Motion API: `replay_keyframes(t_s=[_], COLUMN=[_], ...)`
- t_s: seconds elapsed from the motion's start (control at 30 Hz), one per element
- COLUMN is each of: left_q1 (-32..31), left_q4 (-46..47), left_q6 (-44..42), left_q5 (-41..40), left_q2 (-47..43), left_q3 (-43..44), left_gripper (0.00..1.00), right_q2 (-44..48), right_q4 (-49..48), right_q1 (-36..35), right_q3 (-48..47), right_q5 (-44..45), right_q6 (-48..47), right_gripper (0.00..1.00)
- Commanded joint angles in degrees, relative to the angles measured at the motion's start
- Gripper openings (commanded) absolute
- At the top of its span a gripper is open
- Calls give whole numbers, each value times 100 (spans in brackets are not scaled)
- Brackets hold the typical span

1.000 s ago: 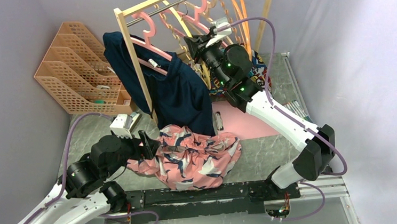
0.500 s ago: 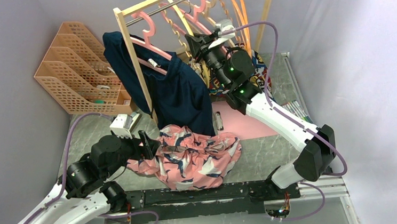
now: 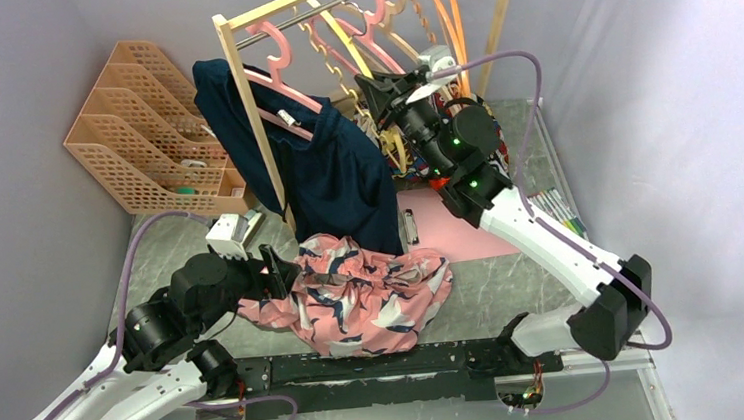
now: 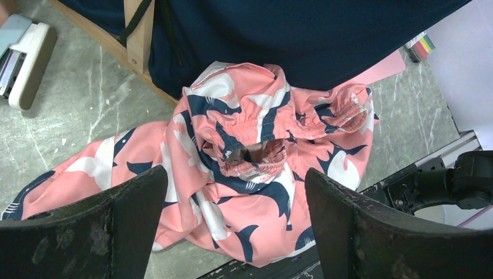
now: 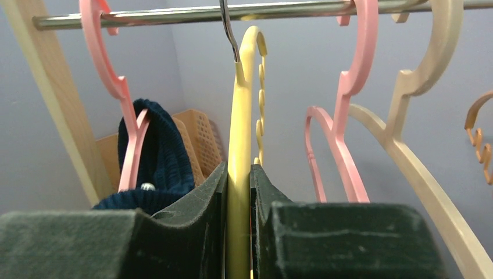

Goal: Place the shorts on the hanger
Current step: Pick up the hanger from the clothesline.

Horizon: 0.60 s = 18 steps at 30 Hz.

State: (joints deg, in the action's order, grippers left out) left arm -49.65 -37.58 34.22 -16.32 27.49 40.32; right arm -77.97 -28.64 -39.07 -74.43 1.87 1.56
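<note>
The right gripper [image 5: 237,174] is pinching the hanger [image 5: 239,116] between its two fingers. The jaws are nearly closed, with only the thin yellow plastic between them, just below the neck. Above it the wire hook [image 5: 228,29] is sitting over the metal rail [image 5: 163,16], so I'd judge the job in hand is getting the hanger off the rack.

To do that cleanly, the grip should be firm while the hanger is going straight up until the hook is clearing the rail, and only then coming back. The pink hangers [image 5: 365,40] are hanging close on both sides and could be catching on any sideways pull.

The right arm is reaching high and forward from its base, with its wrist pointing at the rail. Down at the table [image 3: 499,285], the left gripper [image 4: 235,197] is hovering wide open, holding nothing. It is over the shorts [image 4: 256,145], which are lying crumpled just in front of the navy garment [image 3: 335,173].
</note>
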Motion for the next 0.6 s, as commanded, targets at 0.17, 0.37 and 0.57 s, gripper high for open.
replay_keyframes(t_s=[0.17,0.37,0.57], left_q1=[22,25,20], left_q4=[81,95,69], left_q6=[6,36,110], left_q5=[-121,-203,-285], left_q2=[-187,-421,-604], left_q3=[-25,-59,-68], left_gripper=[91,91,91], right_q2=[1163,2091,3015], right_q4=[777,2310,4195], right_q1=[22,18,22], right_q3=[484,468,202], right_q5=[-55,-158,70], right_q6=[-47,-89,-122], right_gripper=[0,0,0])
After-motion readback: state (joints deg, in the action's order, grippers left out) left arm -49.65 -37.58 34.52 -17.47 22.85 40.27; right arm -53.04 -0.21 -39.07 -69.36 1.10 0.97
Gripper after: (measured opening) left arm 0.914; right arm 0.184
